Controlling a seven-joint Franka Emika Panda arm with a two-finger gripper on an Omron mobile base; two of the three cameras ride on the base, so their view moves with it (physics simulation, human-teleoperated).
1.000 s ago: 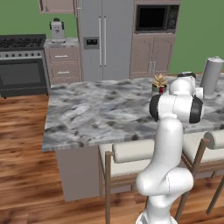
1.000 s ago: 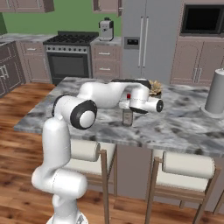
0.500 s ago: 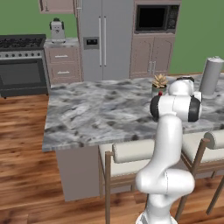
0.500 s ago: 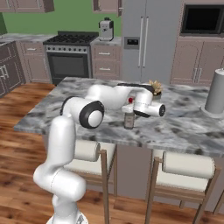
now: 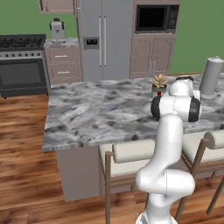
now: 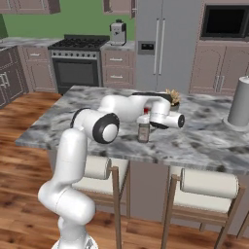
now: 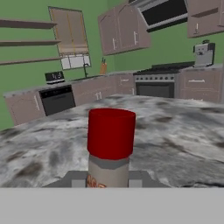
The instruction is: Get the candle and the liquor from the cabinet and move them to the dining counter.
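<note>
Since a second ago the arm has mainly lowered the tool and the liquor onto the dining worktop (image 6: 204, 146). The tool is nearly closed on the liquor (image 6: 143, 127), which stands upright on the marbled top just beneath it. So the bottle looks delivered but not yet released; the candle remains to be fetched. Beyond the tool sits a potted succulent (image 5: 159, 83), and well to its right a tall grey roll (image 6: 240, 101); neither blocks withdrawal.
</note>
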